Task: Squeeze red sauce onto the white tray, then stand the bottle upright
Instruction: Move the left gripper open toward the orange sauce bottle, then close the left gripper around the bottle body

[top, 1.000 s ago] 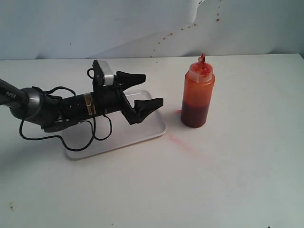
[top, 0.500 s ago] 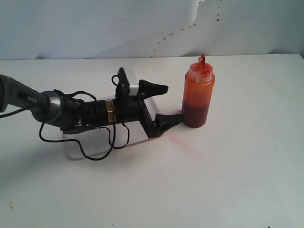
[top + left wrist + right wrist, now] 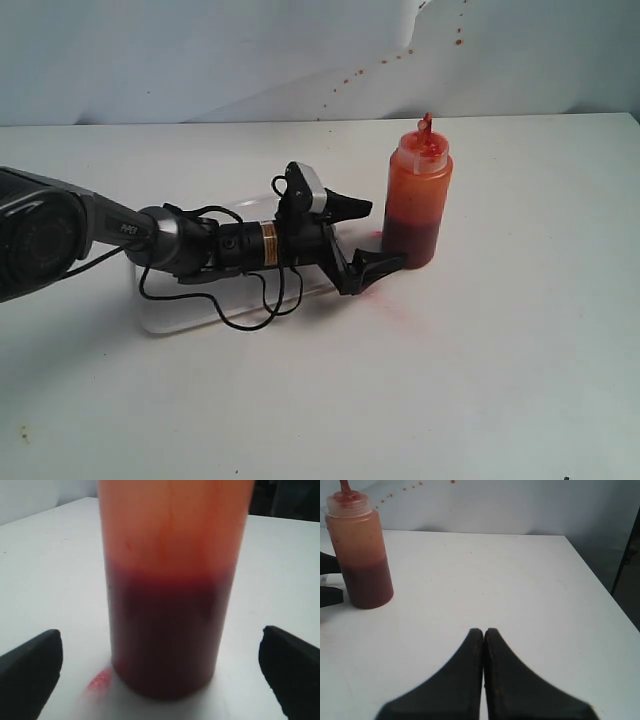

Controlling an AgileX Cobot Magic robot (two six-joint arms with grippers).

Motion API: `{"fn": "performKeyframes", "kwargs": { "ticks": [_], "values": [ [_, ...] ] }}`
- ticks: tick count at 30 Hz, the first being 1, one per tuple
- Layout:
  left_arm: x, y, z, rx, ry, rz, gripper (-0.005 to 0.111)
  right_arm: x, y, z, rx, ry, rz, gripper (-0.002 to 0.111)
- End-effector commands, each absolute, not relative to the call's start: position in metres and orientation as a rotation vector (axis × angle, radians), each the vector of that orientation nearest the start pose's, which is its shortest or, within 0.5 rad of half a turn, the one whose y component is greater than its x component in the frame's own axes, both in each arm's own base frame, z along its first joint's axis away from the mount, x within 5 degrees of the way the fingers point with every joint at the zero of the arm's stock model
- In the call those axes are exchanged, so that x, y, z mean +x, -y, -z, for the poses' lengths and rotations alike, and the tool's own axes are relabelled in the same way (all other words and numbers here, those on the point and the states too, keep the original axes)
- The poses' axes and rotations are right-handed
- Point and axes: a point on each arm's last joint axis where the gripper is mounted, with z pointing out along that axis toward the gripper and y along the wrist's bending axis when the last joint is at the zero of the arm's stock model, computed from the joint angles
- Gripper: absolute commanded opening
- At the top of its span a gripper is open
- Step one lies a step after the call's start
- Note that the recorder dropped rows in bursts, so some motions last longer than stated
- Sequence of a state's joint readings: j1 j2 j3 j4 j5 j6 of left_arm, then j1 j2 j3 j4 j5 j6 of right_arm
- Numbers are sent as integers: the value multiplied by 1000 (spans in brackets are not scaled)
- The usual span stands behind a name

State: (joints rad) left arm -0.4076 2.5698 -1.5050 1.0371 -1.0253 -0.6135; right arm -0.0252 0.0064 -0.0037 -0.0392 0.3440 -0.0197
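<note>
The bottle stands upright on the white table, orange-red and translucent, with dark sauce low inside and a red nozzle on top. My left gripper is open, low by the bottle's base, one finger on each side and not touching it. The left wrist view shows the bottle close up between the two spread fingertips. The white tray lies under the left arm, mostly hidden; no red sauce blob shows on it. My right gripper is shut and empty, well apart from the bottle.
A faint pinkish smear stains the table beside the bottle's base, also seen as a pink smear in the left wrist view. Red specks dot the back wall. The table's edge falls off beyond the right gripper.
The left arm has reached right across the tray, and its open jaws now flank the bottle's lower part. The bottle has not moved.
</note>
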Motion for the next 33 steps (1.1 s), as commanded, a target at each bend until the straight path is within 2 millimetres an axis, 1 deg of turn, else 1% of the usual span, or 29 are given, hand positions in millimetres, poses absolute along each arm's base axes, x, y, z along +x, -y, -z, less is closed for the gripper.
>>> {"fn": "performKeyframes", "kwargs": {
  "ticks": [1,6,11,15,26,29,31,33],
  "values": [
    [413,268,-34,1037,-1525,977,103,53,3,-182,-15,-1825,77,0],
    [416,287,-29,1067,-1526,947,103,53,3,-182,-15,-1825,77,0],
    [418,297,-31,1046,-1534,978,103,53,3,-182,-15,-1825,77,0],
    [422,299,-32,1045,-1559,939,103,53,3,-182,-15,-1825,77,0],
    [420,304,-30,1023,-1588,926,102,53,3,-182,-15,-1825,77,0],
    [417,309,-30,1031,-1586,932,98,53,3,-182,-15,-1825,77,0],
    [414,313,-30,1038,-1583,937,90,53,3,-182,-15,-1825,77,0],
    [414,313,-29,1050,-1583,920,76,53,3,-182,-15,-1825,77,0]
  ]
}}
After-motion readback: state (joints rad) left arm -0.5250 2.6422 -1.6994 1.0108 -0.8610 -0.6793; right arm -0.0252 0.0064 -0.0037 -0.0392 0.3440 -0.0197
